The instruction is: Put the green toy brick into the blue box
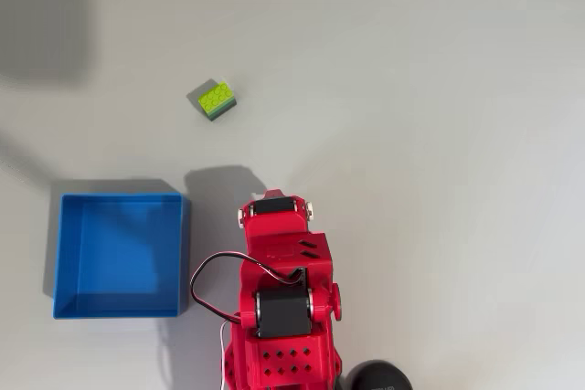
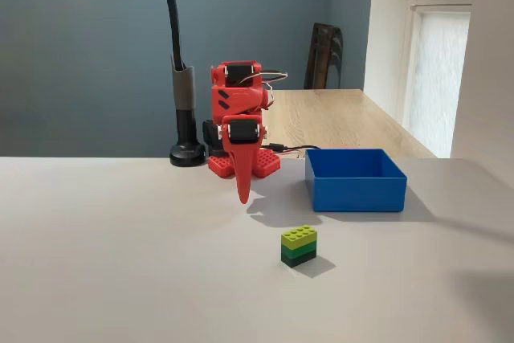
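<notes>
Green toy brick (image 2: 299, 246): studded plastic, slight sheen on lime top. Blue box (image 2: 356, 187): smooth moulded plastic, semi-gloss walls. Red arm (image 1: 281, 303): plastic shell, apparently matt; finer texture unclear at this range. Table (image 2: 120, 263): pale, smooth, matt surface. Second table (image 2: 337, 118) behind: wood-grain top. Lamp base (image 2: 188, 154): black, glossy.
</notes>
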